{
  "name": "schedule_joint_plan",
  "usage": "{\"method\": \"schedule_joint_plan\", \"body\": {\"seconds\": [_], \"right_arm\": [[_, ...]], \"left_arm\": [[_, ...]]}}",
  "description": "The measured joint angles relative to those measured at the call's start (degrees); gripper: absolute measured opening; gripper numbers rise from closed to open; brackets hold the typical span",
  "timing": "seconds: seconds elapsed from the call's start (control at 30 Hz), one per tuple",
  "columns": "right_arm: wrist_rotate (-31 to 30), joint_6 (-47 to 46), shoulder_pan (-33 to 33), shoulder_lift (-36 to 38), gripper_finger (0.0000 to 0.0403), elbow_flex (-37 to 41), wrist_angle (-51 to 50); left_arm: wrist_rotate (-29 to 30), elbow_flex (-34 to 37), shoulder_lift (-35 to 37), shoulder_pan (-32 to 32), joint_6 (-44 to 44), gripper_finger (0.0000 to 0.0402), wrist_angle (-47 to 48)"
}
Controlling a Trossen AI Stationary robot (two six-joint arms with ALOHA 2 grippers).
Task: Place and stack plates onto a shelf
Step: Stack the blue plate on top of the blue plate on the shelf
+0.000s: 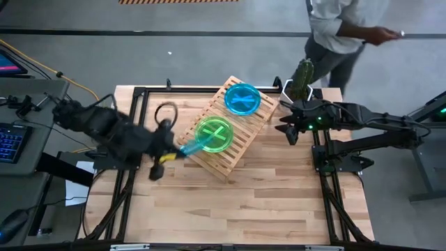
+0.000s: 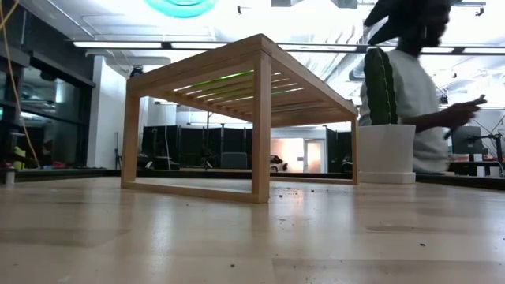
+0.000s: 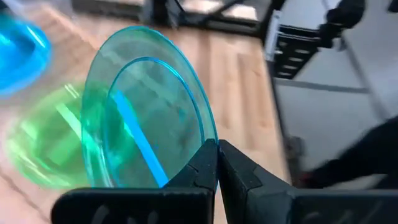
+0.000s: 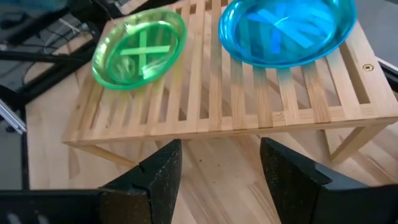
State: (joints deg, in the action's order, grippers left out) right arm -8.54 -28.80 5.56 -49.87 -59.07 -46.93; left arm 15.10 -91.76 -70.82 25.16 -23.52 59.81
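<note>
A: High view first, from the left. The left gripper reached in over the bare wooden table, clenched on the rim of a teal-blue plate that it held tilted at the left edge of the shelf.

B: What did that plate look like up close?

A: In the left wrist view it was thin, round, translucent plastic, smooth and glossy, with a brighter blue stripe across it and a raised inner ring. The dark fingers pinched its edge.

B: And the shelf?

A: A light wooden rectangular rack of parallel slats, set at an angle on the table's far half, standing on slim legs. Two plates lay flat on it, apart from each other: a lime-green plate with a pale cross mark towards the left end, and a blue plate with lighter stripes towards the far right end.

B: Further right?

A: The right gripper hovered just right of the shelf, its jaws released and holding nothing. A green cactus in a white pot stood at the table's far right corner. A person in a light shirt stood beyond the far edge.
</note>
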Motion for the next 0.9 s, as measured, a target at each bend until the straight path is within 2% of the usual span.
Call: {"method": "schedule_joint_plan", "body": {"seconds": [0.23, 0.47, 0.67, 0.9], "right_arm": [[-0.20, -0.73, 0.00, 0.90, 0.0200, 0.00, 1.89], [-3.02, 1.82, 0.00, 0.90, 0.0200, 0.00, 4.86], [-2.99, 1.72, 0.00, 0.87, 0.0200, 0.00, 5.39], [-2.97, 2.40, 0.00, 0.87, 0.0200, 0.00, 8.44]], "left_arm": [[0.09, -6.17, -4.95, -13.54, 25.55, 0.0000, -2.40], [-8.75, -6.21, -10.98, -26.22, 42.30, 0.0000, -12.59], [-14.18, -6.19, -17.25, -33.12, 49.48, 0.0000, -18.27], [-15.95, -6.19, -23.89, -36.38, 54.03, 0.0000, -20.34]]}}
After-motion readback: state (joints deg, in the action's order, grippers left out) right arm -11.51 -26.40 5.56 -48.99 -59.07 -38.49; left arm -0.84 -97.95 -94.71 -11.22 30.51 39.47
